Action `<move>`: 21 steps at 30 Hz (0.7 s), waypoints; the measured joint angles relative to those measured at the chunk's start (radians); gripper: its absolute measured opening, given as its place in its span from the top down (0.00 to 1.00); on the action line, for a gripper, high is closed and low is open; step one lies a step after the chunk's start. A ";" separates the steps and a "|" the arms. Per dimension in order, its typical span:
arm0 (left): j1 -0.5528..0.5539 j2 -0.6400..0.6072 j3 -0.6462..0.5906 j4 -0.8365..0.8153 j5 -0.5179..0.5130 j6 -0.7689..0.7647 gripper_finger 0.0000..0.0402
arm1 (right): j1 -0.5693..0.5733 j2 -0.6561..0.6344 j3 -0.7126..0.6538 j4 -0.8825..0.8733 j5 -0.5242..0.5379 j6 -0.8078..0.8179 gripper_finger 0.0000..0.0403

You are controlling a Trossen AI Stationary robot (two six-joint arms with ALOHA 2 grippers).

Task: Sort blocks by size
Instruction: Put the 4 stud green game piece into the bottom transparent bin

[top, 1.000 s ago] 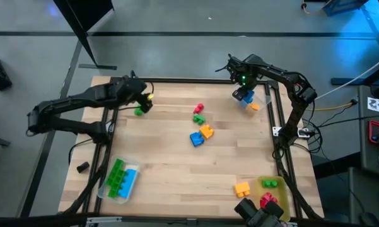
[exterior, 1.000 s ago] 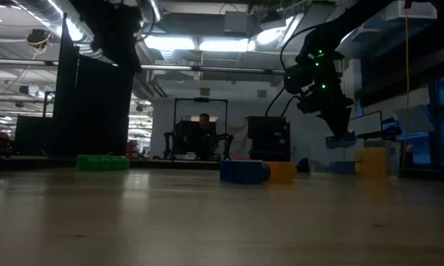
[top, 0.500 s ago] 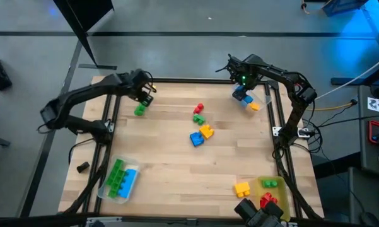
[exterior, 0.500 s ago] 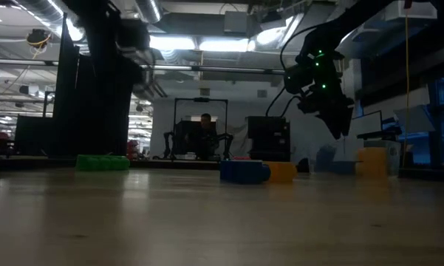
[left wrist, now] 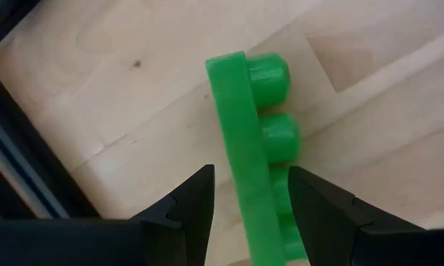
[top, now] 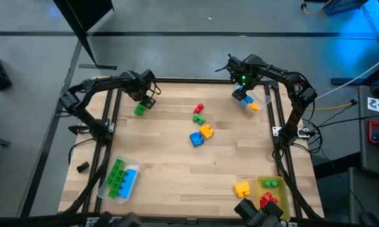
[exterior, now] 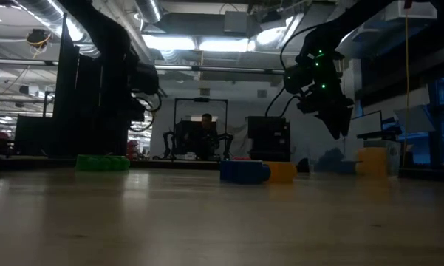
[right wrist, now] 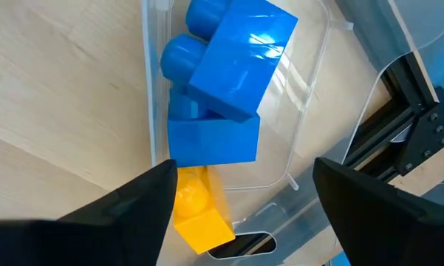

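A green block (top: 139,110) lies on its side on the wood at the table's far left, studs pointing sideways (left wrist: 270,103). My left gripper (top: 149,96) points down just above it, open; in the left wrist view its fingers (left wrist: 250,177) stand on either side of the block, and I see no touch. At the far right my right gripper (top: 243,94) hangs open above a clear tray (right wrist: 310,96). In that tray lie two blue blocks (right wrist: 229,66) and a yellow-orange one (right wrist: 196,210). In the low view the right gripper (exterior: 337,122) is clear of the table.
Red (top: 198,108), green (top: 198,118), orange (top: 207,131) and blue (top: 196,139) blocks lie mid-table. A clear tray (top: 104,186) with long green and blue blocks sits near left. A yellow tray (top: 281,189) and an orange block (top: 241,188) sit near right. Black frame rails edge the table.
My right gripper has opened and let go of a blue block, which has fallen into the clear tray below it. My left arm has swung round; its gripper has tipped to point down and come down over the green block.
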 joint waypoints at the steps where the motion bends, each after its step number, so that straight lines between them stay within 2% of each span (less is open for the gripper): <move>1: 0.003 0.008 0.000 0.010 0.000 0.002 0.61 | 0.000 0.000 0.000 0.001 0.000 0.000 0.21; 10: 0.044 0.027 0.000 0.110 0.033 0.003 0.61 | 0.000 0.000 0.000 0.023 0.000 0.000 0.21; 21: 0.072 0.027 0.000 0.104 0.064 0.002 0.61 | 0.000 0.000 0.000 0.029 -0.001 0.000 0.21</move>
